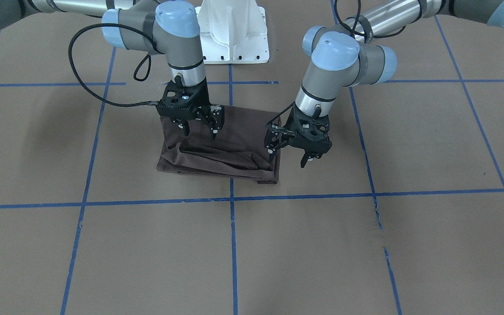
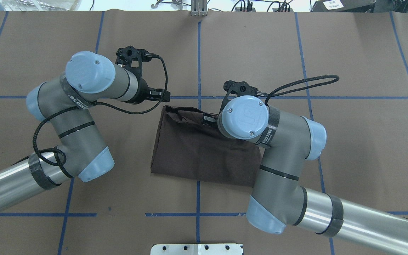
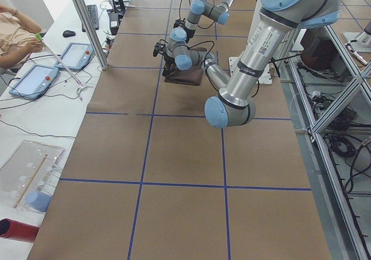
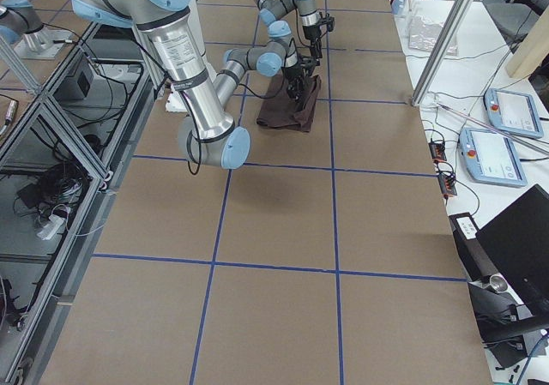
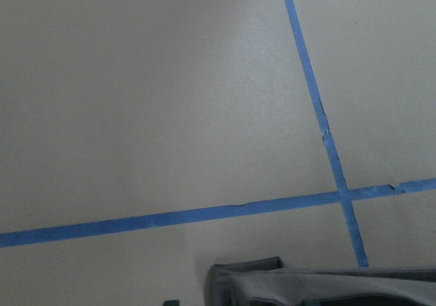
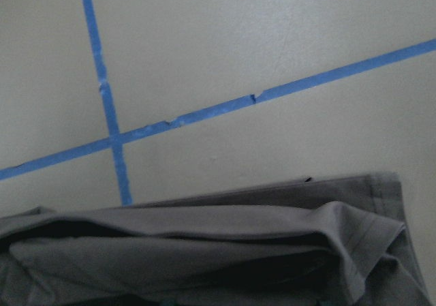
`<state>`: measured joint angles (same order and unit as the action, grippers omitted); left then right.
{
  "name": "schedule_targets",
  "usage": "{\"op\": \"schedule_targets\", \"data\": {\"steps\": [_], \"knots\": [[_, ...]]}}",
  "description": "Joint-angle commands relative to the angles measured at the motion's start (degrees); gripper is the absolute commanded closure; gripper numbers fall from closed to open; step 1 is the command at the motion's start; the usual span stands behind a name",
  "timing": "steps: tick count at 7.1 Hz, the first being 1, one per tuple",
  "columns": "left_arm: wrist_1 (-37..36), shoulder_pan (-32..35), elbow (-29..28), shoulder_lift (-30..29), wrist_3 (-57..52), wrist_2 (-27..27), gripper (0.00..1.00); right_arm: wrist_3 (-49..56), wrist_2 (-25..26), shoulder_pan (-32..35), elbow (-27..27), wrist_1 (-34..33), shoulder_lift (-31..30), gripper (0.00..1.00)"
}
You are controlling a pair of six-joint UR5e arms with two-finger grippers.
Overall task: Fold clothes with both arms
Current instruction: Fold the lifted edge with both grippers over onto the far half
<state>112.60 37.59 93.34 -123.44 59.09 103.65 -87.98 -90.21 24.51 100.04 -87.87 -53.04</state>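
Black right gripper [image 1: 200, 132] jaws apart over folded brown T-shirt [image 1: 239, 131], centre of table [image 1: 365, 245]; left gripper [image 1: 288, 157] also spread, straddling its side edge, contact unclear. Risk: pinching just the top layer would drag the rumpled front fold open.

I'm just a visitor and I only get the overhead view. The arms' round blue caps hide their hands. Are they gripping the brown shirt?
Observer: In the front view, the right gripper is open, its fingers spread above the shirt.
Visitor: And the other hand?
Observer: The left gripper is open too, at the shirt's side edge. One finger is by the cloth and the other is over the bare table.
Visitor: Is the shirt folded neatly?
Observer: Not quite. Along the edge away from the robot, the layers lie loose and rumpled.
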Motion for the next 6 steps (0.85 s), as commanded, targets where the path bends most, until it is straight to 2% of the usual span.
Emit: {"op": "schedule_targets", "data": {"steps": [1,4,6], "knots": [[0.07,0.29,0.35,0.39,0.14,0.50,0.00,2.01,5.38,-3.59,-5.86,0.06,2.75,0.00],[0.07,0.29,0.35,0.39,0.15,0.50,0.00,7.99,5.31,-0.62,-12.21,0.33,3.90,0.00],[0.07,0.20,0.44,0.30,0.24,0.50,0.00,12.03,4.00,5.08,-18.26,0.50,5.74,0.00]]}}
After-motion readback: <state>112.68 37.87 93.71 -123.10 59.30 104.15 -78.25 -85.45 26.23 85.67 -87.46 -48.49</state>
